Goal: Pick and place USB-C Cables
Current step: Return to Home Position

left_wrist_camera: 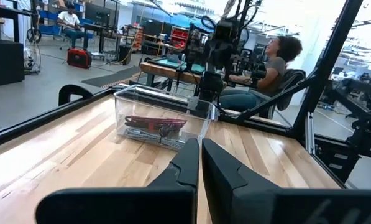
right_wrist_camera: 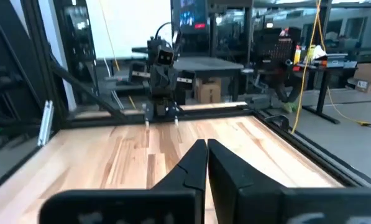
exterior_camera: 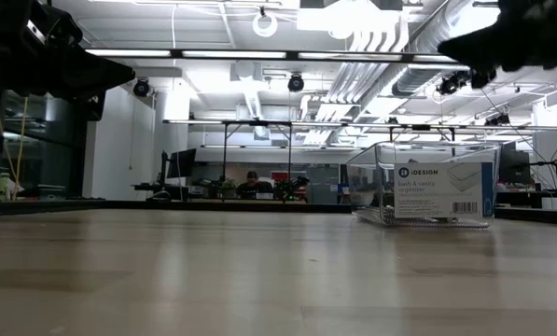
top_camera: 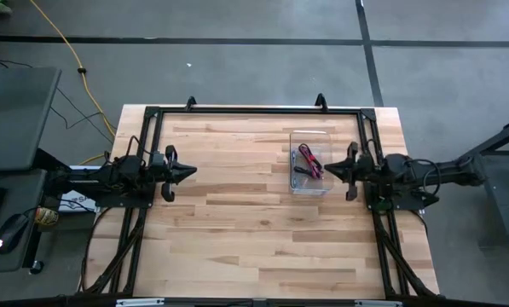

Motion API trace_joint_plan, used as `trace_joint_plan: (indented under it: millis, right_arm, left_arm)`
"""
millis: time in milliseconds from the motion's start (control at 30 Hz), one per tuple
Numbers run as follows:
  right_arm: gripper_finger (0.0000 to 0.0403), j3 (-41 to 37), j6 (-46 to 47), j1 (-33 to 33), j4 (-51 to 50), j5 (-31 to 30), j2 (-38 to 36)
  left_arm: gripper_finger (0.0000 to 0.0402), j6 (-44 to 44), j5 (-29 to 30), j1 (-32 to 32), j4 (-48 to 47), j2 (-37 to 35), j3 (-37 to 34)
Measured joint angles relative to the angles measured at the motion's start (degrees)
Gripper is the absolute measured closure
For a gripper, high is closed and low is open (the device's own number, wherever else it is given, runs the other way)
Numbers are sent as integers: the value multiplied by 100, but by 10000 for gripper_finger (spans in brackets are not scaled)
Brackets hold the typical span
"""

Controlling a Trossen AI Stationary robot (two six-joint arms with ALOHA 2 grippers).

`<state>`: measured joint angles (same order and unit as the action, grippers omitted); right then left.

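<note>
USB-C cables (top_camera: pixel 309 162): small bundles of thin cable, heaped together on the floor of the clear box (top_camera: pixel 310 139), right of the table's (top_camera: pixel 237 239) middle.
Magenta-red bundle (left_wrist_camera: pixel 158 121): on top, loosely coiled, lying flat.
Black strands (top_camera: pixel 299 170): beside and partly under it.
Pale grey strands (left_wrist_camera: pixel 140 132): lowest, against the box floor.
The bundles overlap, so their separate outlines cannot be told.

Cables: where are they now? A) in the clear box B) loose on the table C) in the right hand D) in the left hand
A: the high view shows the cables lying inside the box, while the left hand and right hand are shut on nothing.
</note>
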<state>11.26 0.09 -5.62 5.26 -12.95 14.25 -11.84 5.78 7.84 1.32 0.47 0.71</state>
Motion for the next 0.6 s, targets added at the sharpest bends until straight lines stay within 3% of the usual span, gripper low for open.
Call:
trace_joint_plan:
  millis: [200, 600]
  right_arm:
    - [401, -792, 258, -1, -41, 9, -1355]
    - [402, -1068, 722, 1, -284, 381, -1332]
  left_arm:
    - [401, 0, -2, 0, 0, 0, 0]
    - [401, -2, -42, -2, -2, 35, 2]
